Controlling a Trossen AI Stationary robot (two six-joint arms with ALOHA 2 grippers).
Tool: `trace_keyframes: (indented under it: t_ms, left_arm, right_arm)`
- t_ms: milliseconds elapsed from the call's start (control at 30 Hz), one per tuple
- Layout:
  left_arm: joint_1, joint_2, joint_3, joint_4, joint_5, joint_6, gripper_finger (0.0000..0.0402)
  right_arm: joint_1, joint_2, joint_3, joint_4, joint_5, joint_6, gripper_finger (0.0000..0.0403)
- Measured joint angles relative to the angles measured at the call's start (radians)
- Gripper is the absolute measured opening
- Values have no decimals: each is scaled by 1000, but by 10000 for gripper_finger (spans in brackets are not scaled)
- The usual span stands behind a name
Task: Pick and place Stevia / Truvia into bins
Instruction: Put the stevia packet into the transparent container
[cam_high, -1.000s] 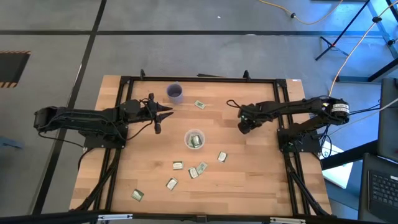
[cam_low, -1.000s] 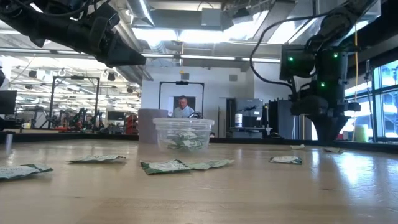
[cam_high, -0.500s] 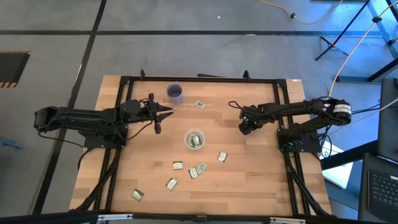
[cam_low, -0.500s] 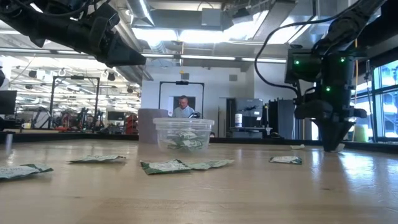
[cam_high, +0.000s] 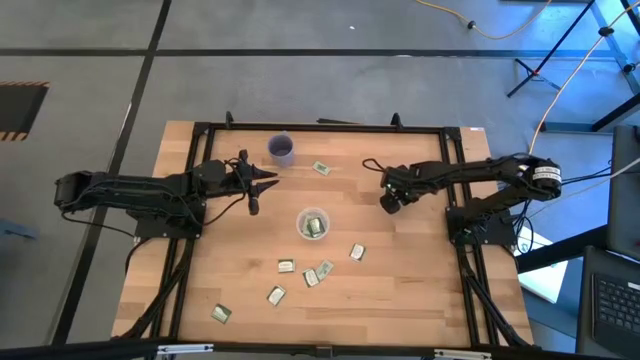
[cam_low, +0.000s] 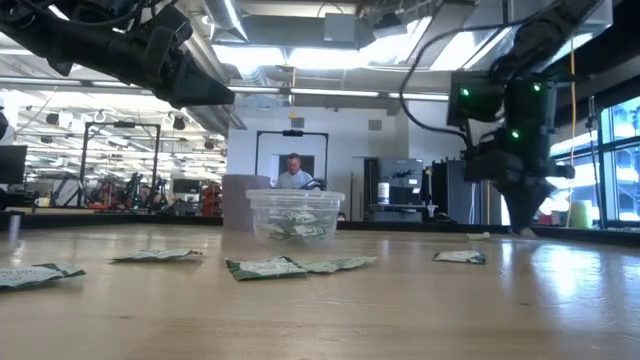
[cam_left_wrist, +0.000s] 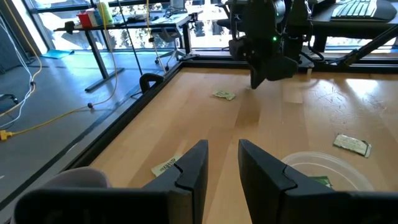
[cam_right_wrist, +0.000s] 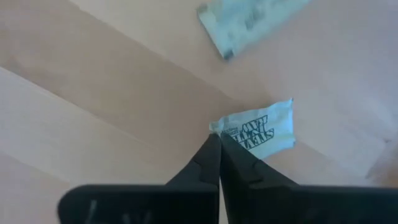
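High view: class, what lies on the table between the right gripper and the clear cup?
Nothing: the high view shows bare table between the right gripper, shut on a sachet, and the clear cup.

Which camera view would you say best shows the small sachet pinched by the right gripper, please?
The right wrist view: the small green-and-white paper sachet sits near the middle of the frame, held by one corner in the shut right gripper, lettering visible. In the high, low and left wrist views the right gripper shows, but the sachet is too small to make out.

Bright overhead ceiling strips w/ glare in low view, blue tint at windows, right wrist view blurred close-up
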Motion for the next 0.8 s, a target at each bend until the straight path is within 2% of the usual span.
trace_keyframes:
  t_ms: [200,400,600,800]
  left_arm:
    - [0,0,0,0,0,0,84]
    - [0,0,0,0,0,0,84]
    - [0,0,0,0,0,0,84]
    - [0,0,0,1,0,0,84]
  right_arm:
    - [23,-1,116,18,30,-62,2]
    - [127,-3,222,242,-4,-166,2]
    - [256,10,289,518,-48,-381,1]
    - [356,114,403,575,-48,-521,1]
